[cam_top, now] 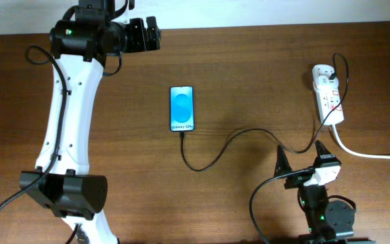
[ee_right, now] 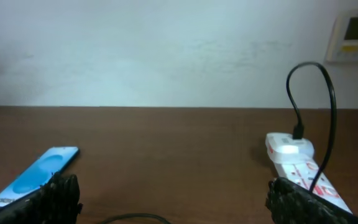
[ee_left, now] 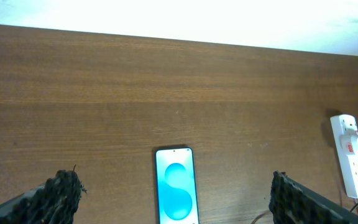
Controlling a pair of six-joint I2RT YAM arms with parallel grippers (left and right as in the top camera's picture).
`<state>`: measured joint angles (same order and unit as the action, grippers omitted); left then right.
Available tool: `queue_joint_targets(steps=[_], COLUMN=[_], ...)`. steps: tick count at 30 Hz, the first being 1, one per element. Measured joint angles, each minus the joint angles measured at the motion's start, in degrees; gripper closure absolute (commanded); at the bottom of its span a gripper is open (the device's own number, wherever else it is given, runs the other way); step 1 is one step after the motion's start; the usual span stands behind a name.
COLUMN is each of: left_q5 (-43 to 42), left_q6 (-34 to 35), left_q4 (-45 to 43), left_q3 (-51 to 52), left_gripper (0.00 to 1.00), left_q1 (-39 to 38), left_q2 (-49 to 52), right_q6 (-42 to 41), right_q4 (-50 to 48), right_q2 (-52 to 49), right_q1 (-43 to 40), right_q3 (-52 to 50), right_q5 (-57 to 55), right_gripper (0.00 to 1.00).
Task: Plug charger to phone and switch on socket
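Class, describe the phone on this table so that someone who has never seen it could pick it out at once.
Find the brown wooden table. Near its middle, left of the white socket, the phone lies flat with the thin black charger reaching its near end. Its glowing blue screen sets it apart from everything around it.

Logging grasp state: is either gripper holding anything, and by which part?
Nothing is held. Left gripper and right gripper are both open and empty.

Blue-screened phone (cam_top: 182, 108), black charger (cam_top: 232, 139), red-marked white socket (cam_top: 328, 93).
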<state>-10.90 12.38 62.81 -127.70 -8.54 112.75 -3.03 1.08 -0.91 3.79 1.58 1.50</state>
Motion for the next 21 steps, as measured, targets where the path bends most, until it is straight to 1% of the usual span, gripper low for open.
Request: queue_joint_targets(steps=[5, 21], left_q5=[0.0, 0.0], left_q6=[0.0, 0.0], left_q4=[0.0, 0.0], left_q3=[0.0, 0.0], left_gripper=[0.01, 0.01], left_q1=[0.0, 0.0], left_q2=[0.0, 0.0], right_q6=[0.0, 0.0], right_q4=[3.2, 3.2], right_q2=[0.0, 0.0], right_q1=[0.0, 0.0], right_q3=[-0.9, -0.9], right_q5=[-0.9, -0.9], right_gripper=[0.02, 0.01])
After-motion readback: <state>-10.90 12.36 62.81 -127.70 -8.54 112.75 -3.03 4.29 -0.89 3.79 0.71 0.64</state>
